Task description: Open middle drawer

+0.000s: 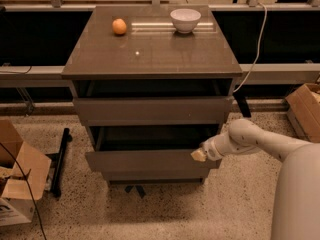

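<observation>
The grey-brown cabinet [150, 54] has three stacked drawers. The middle drawer [145, 160] is pulled out towards me, and its dark box shows open behind the front. The uppermost drawer front [150, 110] stands slightly out, with a dark gap above it. The lowest drawer front [155, 175] shows only as a thin strip below. My gripper [200, 155] is at the right end of the middle drawer front, touching its top edge, at the end of my white arm [260, 144], which comes in from the right.
An orange [119, 26] and a white bowl [185, 20] sit on the cabinet top. Cardboard boxes stand on the floor at left [15, 184] and right [305, 109]. A black bar [60, 159] lies on the floor at left. A white cable [255, 49] hangs at right.
</observation>
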Tool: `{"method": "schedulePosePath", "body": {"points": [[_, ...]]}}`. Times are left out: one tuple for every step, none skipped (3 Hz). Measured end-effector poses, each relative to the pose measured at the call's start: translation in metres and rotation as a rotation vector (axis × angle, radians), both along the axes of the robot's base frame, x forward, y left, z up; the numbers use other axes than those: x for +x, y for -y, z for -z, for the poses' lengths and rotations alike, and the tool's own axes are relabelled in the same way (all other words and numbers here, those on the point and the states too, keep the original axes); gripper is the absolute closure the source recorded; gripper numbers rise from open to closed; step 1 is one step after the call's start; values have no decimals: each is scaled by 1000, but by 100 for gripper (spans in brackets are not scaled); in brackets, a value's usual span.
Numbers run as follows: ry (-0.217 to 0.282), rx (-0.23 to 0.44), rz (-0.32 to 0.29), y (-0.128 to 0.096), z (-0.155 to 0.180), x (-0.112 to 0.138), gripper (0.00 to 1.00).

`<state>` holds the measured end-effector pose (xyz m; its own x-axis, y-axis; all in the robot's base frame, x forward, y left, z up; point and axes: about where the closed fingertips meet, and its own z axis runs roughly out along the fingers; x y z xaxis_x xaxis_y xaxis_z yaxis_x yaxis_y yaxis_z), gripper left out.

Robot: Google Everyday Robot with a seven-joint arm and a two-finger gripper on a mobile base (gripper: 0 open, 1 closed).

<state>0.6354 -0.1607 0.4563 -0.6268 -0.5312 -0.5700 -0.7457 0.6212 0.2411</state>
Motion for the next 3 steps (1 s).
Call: {"method": "schedulePosePath", "body": {"points": [[0,0,0,0,0,0,82],[0,0,0,0,-1,0,59],[0,0,0,0,-1,0,36]]}}
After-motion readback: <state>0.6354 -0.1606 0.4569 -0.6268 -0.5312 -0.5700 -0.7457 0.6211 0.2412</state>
